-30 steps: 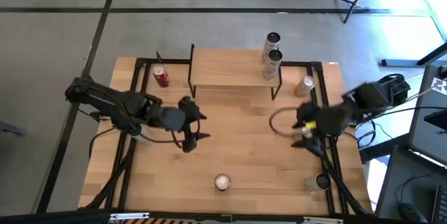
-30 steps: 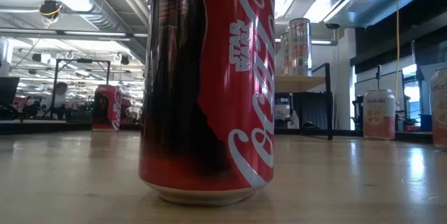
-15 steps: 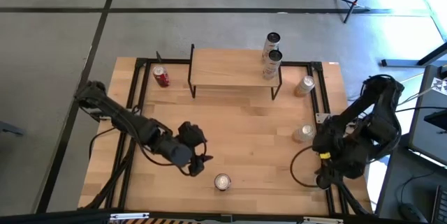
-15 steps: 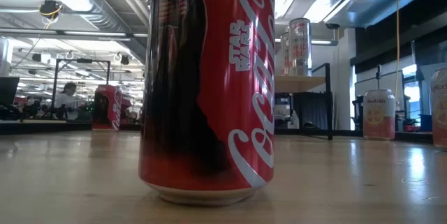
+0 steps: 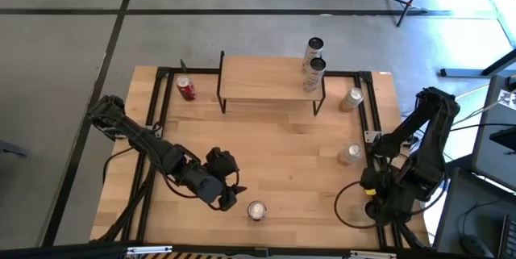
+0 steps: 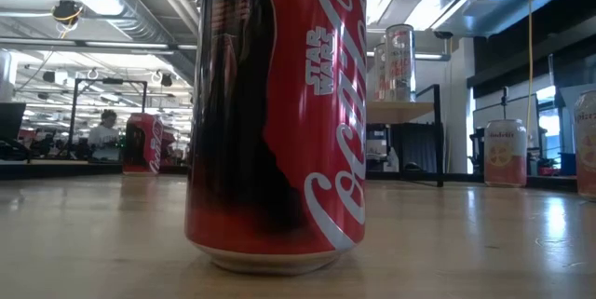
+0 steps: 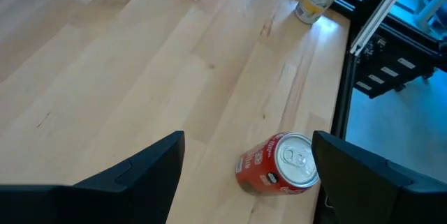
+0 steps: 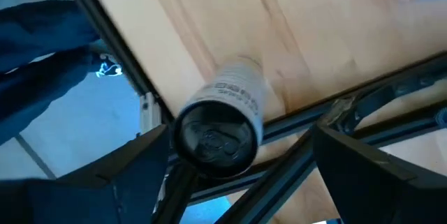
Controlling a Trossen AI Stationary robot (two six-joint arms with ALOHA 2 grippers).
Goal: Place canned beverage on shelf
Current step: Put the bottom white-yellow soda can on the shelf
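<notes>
Left gripper (image 5: pixel 231 197) part open, empty, just beside upright red can (image 5: pixel 256 210) near table's front edge. Centre the can btwn fingers, then close. Right gripper (image 5: pixel 372 208) open, empty, over dark-topped can (image 8: pixel 220 121). Shelf (image 5: pixel 270 80) at back.

The left gripper (image 5: pixel 234 196) hung at lower centre of the high view, fingers spread; the right gripper (image 5: pixel 372 207) hung lower right, likewise spread.
</notes>
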